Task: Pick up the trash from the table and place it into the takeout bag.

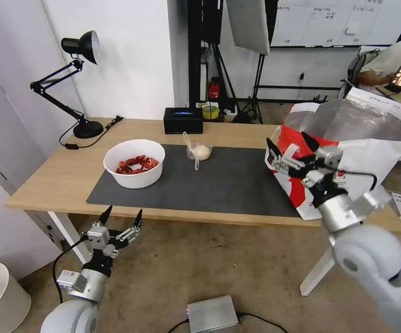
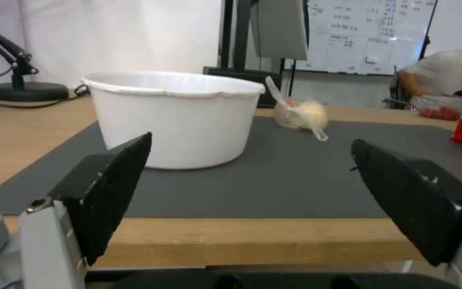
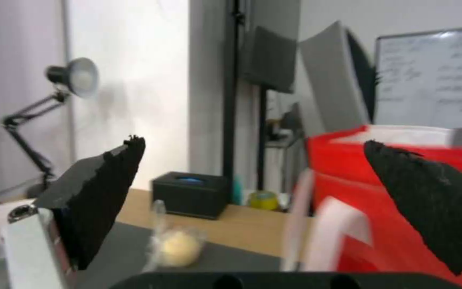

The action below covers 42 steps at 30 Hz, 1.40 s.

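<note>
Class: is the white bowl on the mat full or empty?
Neither: the white bowl holds a low layer of red shells, well below its rim.

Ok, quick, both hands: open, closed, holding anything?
Left hand: open, empty, just off the light-wood table edge, near the white bowl of red shells.
Right hand: open, empty, beside the white and red takeout bag.

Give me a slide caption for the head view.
Open right gripper beside takeout bag; bowl and bagged bun on mat.

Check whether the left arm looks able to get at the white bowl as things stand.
Probably yes. The left pincer hangs open just off the table edge, facing the white bowl, with bare dark mat between.
</note>
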Available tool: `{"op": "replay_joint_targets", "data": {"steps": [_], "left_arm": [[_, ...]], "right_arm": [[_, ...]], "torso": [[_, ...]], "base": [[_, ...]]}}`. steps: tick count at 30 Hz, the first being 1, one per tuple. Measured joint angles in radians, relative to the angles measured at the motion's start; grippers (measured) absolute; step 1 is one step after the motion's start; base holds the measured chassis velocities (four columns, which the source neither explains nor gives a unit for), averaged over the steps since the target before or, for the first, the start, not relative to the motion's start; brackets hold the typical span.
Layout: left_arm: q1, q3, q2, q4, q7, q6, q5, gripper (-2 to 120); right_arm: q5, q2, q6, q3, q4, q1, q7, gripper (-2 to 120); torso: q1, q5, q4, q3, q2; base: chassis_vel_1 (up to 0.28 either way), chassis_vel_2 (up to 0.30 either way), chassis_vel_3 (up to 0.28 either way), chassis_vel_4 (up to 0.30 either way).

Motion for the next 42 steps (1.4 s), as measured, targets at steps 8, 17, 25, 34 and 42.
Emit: {"op": "replay_joint_targets", "data": {"steps": [8, 17, 25, 34, 42], "left_arm": [[-0.004, 0.002, -0.005, 0.005, -0.002, 0.003, -0.002, 100], [-0.003, 0.003, -0.011, 0.006, -0.003, 0.004, -0.002, 100], [0.002, 0.002, -0.013, 0.005, -0.001, 0.005, -0.002, 100], [0.003, -0.007, -0.008, 0.001, 0.009, 0.005, -0.003, 100], [-0.006, -0.012, 0.004, -0.009, 0.019, 0.025, -0.012, 100]], "right_arm": [[-0.267, 0.147, 0.126, 0.07, -0.024, -0.14, -0.011, 100], [-0.368, 0.303, 0.213, 0.119, -0.023, -0.299, -0.013, 100], [-0.393, 0.414, 0.2, 0.1, -0.017, -0.373, -0.019, 100], [-0.423, 0.49, 0.113, 0.05, -0.008, -0.423, -0.003, 100], [-0.445, 0.497, 0.048, 0.047, 0.008, -0.425, 0.005, 100]], "torso": [[0.0, -0.0001, 0.0002, 0.0, 0.0], [0.0, -0.0001, 0.0, 0.0, 0.0], [0.0, -0.0003, 0.0002, 0.0, 0.0], [0.0, -0.0003, 0.0002, 0.0, 0.0], [0.0, -0.0002, 0.0002, 0.0, 0.0]], "base": [[0.0, 0.0, 0.0, 0.0], [0.0, 0.0, 0.0, 0.0], [0.0, 0.0, 0.0, 0.0], [0.0, 0.0, 0.0, 0.0], [0.0, 0.0, 0.0, 0.0]]}}
